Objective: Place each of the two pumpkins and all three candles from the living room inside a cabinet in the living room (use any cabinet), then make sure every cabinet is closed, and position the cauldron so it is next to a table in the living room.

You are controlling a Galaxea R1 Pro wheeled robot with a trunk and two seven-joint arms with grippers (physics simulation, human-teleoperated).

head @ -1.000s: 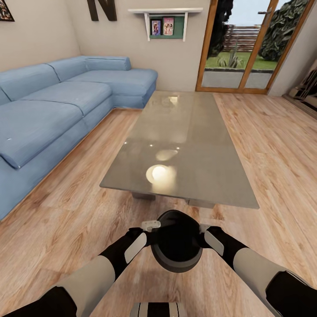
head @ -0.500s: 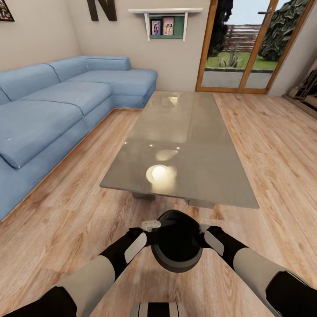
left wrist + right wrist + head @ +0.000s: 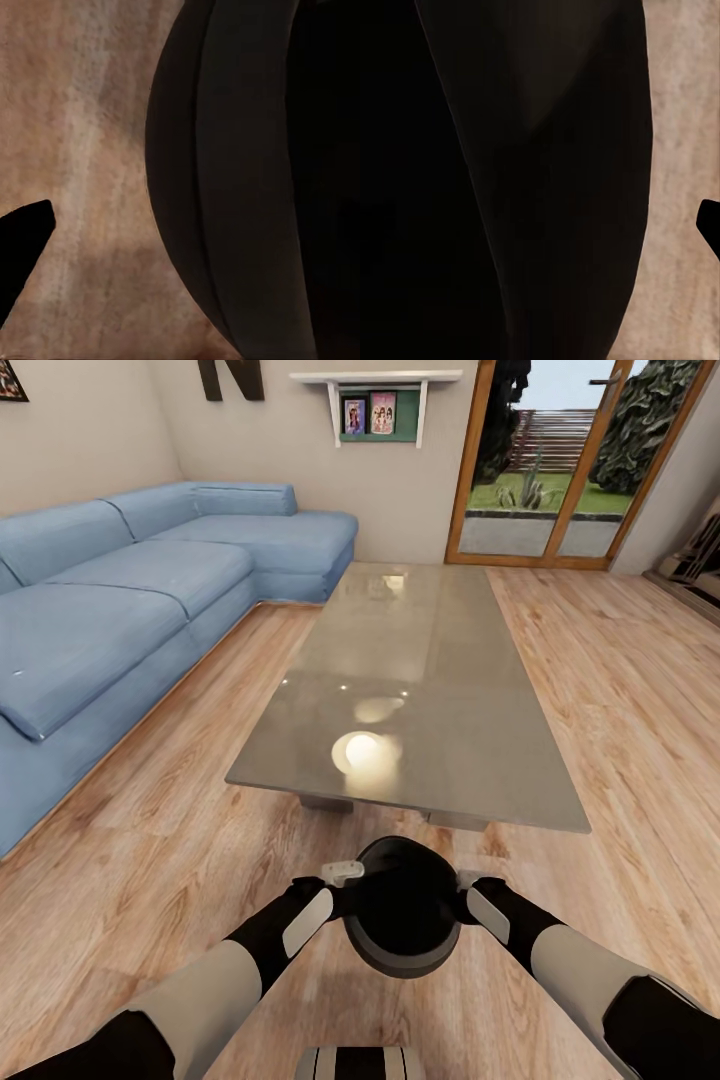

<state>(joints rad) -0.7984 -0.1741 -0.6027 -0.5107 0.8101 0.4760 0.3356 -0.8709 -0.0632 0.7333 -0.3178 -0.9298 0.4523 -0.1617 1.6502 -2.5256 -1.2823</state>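
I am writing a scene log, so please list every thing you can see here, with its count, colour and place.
cauldron: one, black, between both arms above the floor, just short of the table's near end
table: one, grey-green top, centre of the room
sofa: one, blue, corner shape, along the left wall
shelf: one, white, on the far wall, holding two small pictures
glass door: one, wooden frame, far right, garden behind
floor: light wood planks
left arm: one, black and pale grey, at the cauldron's left side
right arm: one, black and pale grey, at its right side; fingers' state not visible
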